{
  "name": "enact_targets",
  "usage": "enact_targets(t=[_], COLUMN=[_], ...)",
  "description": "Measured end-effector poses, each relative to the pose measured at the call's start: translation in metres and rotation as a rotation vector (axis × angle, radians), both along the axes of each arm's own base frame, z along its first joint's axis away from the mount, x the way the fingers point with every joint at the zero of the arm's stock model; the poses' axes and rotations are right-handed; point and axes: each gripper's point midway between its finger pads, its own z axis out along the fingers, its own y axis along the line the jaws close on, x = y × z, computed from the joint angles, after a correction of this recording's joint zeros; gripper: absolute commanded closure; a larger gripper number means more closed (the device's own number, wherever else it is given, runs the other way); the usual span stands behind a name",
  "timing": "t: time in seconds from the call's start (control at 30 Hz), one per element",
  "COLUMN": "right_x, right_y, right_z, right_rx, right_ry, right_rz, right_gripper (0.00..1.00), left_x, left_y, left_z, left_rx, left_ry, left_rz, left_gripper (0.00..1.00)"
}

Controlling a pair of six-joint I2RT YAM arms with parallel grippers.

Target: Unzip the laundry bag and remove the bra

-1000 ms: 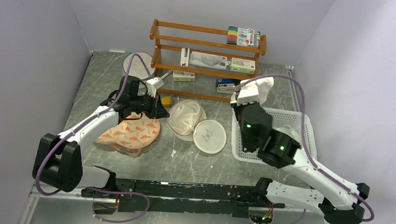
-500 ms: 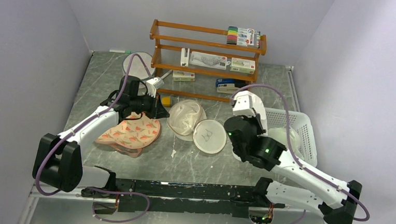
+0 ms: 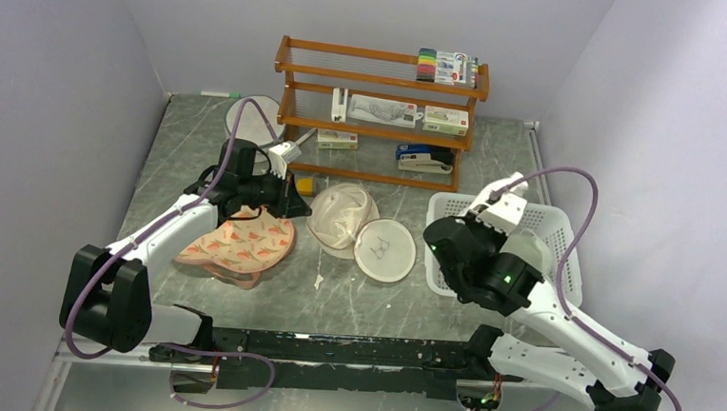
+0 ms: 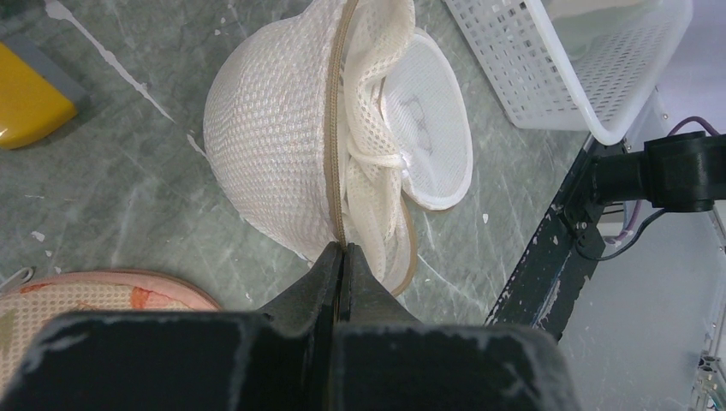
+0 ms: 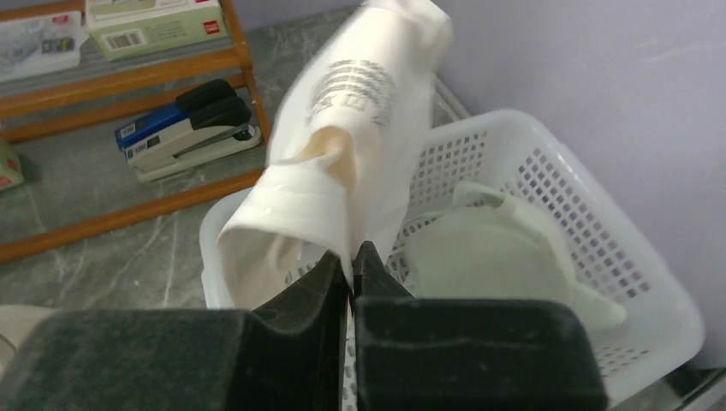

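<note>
The laundry bag (image 3: 340, 216) lies mid-table, unzipped, with its domed mesh half (image 4: 274, 128) tipped up and its flat disc (image 3: 385, 250) with the dark mark lying beside it. My left gripper (image 3: 292, 201) is shut on the bag's brown zipper edge (image 4: 340, 250). My right gripper (image 3: 509, 219) is shut on a white bra (image 5: 342, 154) and holds it hanging above the white basket (image 5: 599, 214). In the top view the wrist hides most of the bra.
A pale cup-shaped garment (image 5: 488, 257) lies in the basket (image 3: 559, 227). A peach carrot-print case (image 3: 238, 241) sits under my left arm. A wooden rack (image 3: 380, 111) with boxes and a stapler (image 5: 188, 128) stands behind. A yellow item (image 4: 26, 103) lies nearby.
My right gripper has swung with the bra from the rack end of the basket toward the bag, then right and nearer over the basket. The left arm has not moved.
</note>
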Motion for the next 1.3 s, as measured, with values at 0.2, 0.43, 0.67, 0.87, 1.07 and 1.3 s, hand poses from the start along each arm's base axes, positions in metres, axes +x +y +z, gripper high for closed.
enact_targets(t=[0.2,0.43,0.67,0.87,1.07,1.3], right_x=[-0.002,-0.004,-0.001,0.013,0.043,0.064], right_y=[-0.010,-0.020,-0.021,-0.027,-0.045,-0.032], right_z=[-0.036,-0.085,-0.108,-0.131,-0.145,-0.157], right_rx=[0.133,0.148,0.189,0.270,0.392,0.456], right_ry=[-0.014,0.047,0.069,0.094,0.106,0.159], right_rz=[-0.144,-0.291,-0.321,-0.332,-0.352,-0.277], right_gripper=[1.00,1.00,1.00,1.00,0.86,0.49], left_x=[-0.005,-0.011,-0.013,-0.012,-0.010,-0.010], left_y=[-0.004,-0.011,-0.005,0.000,0.003,0.005], left_z=[0.003,0.005,0.006,0.001,0.005,0.001], left_rx=[-0.025,-0.035,-0.016,0.009,0.021,0.033], left_ry=[0.022,0.050,0.023,0.013,-0.019,-0.018], left_rz=[-0.015,-0.028,0.001,0.024,0.037,0.042], left_gripper=[0.93,0.93,0.93,0.93,0.93,0.93])
